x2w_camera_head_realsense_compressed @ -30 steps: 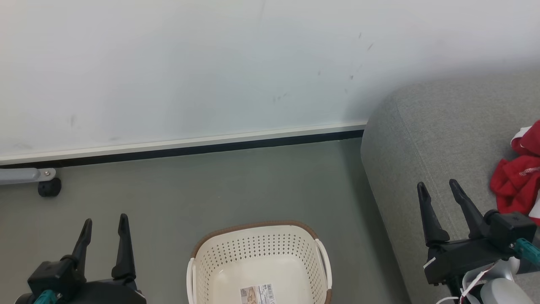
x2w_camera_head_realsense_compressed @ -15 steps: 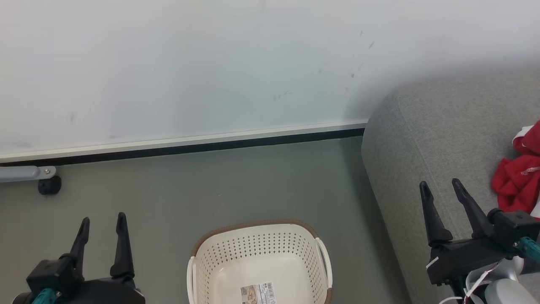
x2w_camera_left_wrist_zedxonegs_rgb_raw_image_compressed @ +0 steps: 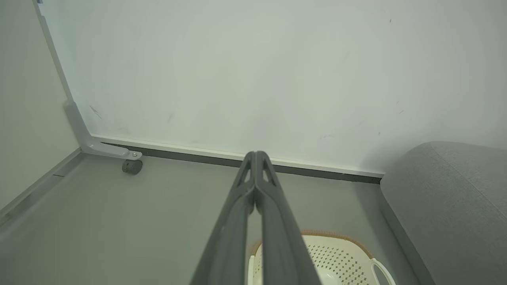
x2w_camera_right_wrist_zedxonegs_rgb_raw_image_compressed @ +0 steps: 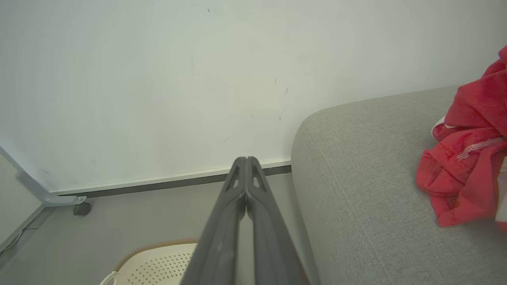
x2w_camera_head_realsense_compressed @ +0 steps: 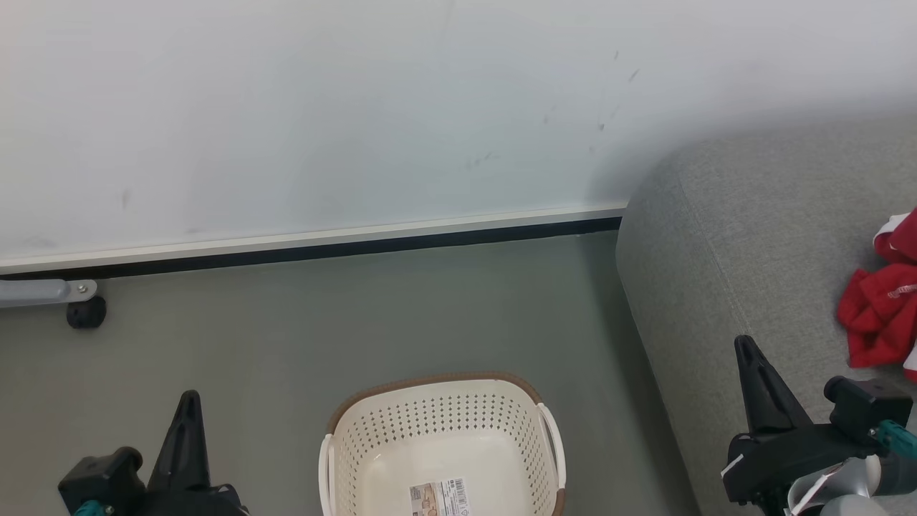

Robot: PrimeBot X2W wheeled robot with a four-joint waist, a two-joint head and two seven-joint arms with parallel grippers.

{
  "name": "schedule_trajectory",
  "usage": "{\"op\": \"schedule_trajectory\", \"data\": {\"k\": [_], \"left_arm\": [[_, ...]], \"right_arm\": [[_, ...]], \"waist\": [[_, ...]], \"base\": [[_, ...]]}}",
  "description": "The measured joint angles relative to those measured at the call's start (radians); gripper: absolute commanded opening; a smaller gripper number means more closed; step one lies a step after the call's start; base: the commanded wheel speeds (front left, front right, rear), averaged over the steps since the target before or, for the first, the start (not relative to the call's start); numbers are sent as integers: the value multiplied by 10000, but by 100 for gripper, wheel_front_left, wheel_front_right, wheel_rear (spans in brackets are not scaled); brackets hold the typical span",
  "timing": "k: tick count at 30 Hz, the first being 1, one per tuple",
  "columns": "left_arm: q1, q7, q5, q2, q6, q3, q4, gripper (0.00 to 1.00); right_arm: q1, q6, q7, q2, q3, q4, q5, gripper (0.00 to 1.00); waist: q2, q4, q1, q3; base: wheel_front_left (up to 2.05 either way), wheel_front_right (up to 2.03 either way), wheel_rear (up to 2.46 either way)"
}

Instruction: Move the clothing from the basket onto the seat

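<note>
While the left hand [x2w_camera_head_realsense_compressed: 189, 401] hangs over the floor [x2w_camera_head_realsense_compressed: 344, 322] to the left of the basket [x2w_camera_head_realsense_compressed: 430, 378], its fingers pressed together on nothing, no pick is under way.

Basket: stands on the floor, near the end of the seat [x2w_camera_head_realsense_compressed: 716, 244]. Its visible inside is bare except for the label sticker [x2w_camera_head_realsense_compressed: 438, 497]. Its near portion is cut off by the bottom edge of the head view.

Right hand [x2w_camera_head_realsense_compressed: 746, 347]: sits above the seat's edge nearest the basket, fingers likewise together, empty.

Clothing [x2w_camera_head_realsense_compressed: 877, 322]: a red heap lying on the seat toward its right side, apart from the right hand and partly cut by the frame.

Judgement: no transfer has taken place yet, and both hands have just closed on nothing. The robot should tilt the head down and see the basket's hidden near portion before calling it empty. To take up the clothing, it should part the fingers first, then descend to the heap without striking the seat.
</note>
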Motion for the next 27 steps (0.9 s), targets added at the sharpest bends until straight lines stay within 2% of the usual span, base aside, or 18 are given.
{"op": "schedule_trajectory", "data": {"k": [27], "left_arm": [[-215, 677, -3402, -401, -619, 512, 585, 0]], "right_arm": [[0, 508, 564, 667, -1118, 594, 3396, 0]], "waist": [[0, 122, 0, -92]], "base": [[0, 0, 0]]}}
